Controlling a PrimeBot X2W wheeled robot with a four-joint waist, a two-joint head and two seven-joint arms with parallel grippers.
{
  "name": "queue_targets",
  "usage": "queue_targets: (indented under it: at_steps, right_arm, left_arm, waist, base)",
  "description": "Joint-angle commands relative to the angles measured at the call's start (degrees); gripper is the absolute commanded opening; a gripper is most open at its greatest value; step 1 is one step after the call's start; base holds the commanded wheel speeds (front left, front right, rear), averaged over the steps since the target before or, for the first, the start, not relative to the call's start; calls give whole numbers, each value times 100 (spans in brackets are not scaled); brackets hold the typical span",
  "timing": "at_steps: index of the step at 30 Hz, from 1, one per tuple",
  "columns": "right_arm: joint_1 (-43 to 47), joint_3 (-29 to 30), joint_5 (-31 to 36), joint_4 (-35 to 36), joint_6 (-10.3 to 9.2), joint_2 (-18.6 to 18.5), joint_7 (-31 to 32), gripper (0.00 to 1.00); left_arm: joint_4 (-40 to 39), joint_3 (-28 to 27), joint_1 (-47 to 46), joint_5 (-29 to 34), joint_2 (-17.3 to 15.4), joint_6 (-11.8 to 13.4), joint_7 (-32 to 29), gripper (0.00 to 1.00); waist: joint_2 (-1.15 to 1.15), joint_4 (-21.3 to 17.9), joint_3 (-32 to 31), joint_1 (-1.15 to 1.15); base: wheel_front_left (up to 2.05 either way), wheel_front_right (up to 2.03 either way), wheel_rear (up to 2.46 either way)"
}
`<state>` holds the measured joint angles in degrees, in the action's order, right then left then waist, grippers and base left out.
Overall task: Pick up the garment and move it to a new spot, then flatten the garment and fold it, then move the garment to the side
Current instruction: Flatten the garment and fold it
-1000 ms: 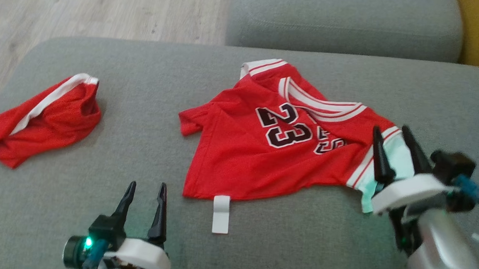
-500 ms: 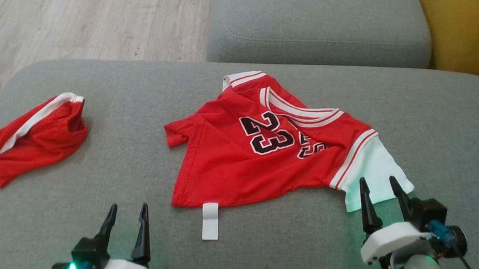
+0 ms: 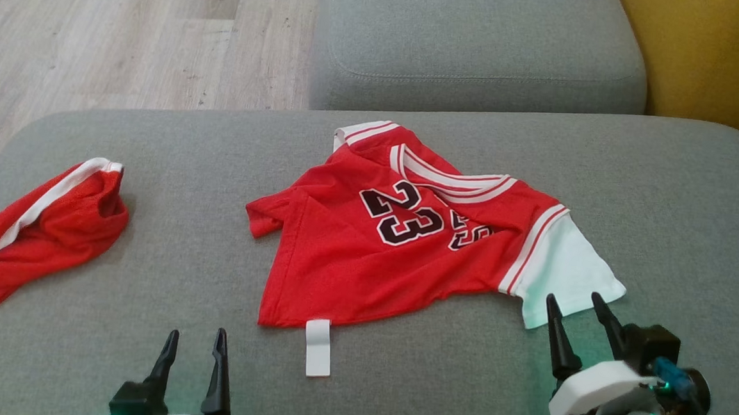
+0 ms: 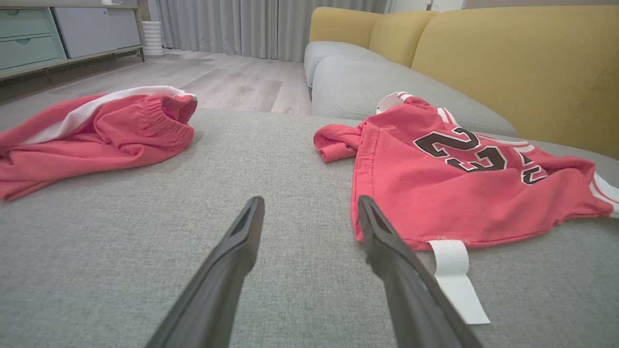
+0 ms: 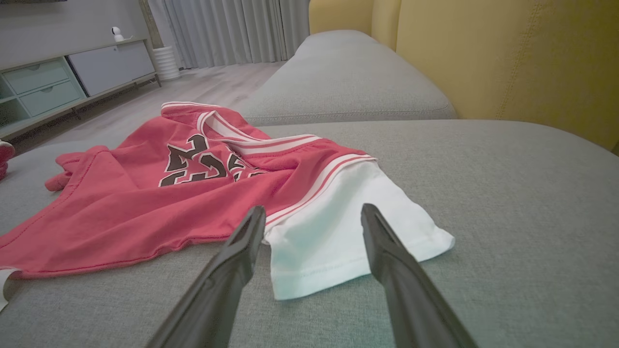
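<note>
Red jersey (image 3: 366, 265) on grey cushion (image 3: 664, 206) — hem (image 3: 363, 313) near spread left jaws, white sleeve (image 3: 564, 271) near spread right jaws — room rightward

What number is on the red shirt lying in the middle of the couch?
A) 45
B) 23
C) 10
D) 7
B: the red jersey has a big black 23 with white edges printed on it.

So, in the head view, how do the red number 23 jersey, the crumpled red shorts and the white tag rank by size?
1. red number 23 jersey
2. crumpled red shorts, cut off at the picture's edge
3. white tag at the jersey's hem
</note>
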<state>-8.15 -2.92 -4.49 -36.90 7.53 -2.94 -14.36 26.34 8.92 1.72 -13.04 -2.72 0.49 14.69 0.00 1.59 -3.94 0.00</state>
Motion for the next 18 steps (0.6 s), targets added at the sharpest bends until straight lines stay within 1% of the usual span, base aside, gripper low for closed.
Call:
queue_targets:
  at_steps: [1, 9, 14, 18]
  right_arm:
    - [-102, -155, -19, 137, -4, 5, -63, 100]
    - [-138, -158, -14, 119, -4, 5, -63, 100]
    - [-240, -152, 44, 176, -4, 5, -63, 100]
    - [-330, -145, 61, 167, -4, 6, -63, 100]
  left_arm:
    - [-140, -188, -154, 39, -16, -9, 30, 100]
    - [-123, -110, -180, 44, -16, -79, 30, 100]
    - [-39, 84, -331, -75, -16, -232, 30, 100]
    - [167, 342, -509, -421, -16, -388, 30, 100]
  waist:
    - [0, -9, -2, 0]
    - [0, -42, 59, 0]
    - [0, -103, 260, 0]
    - [0, -265, 466, 0]
  base:
    - [0, 0, 0]
    - [0, 0, 0]
    - [0, 0, 0]
    - [0, 0, 0]
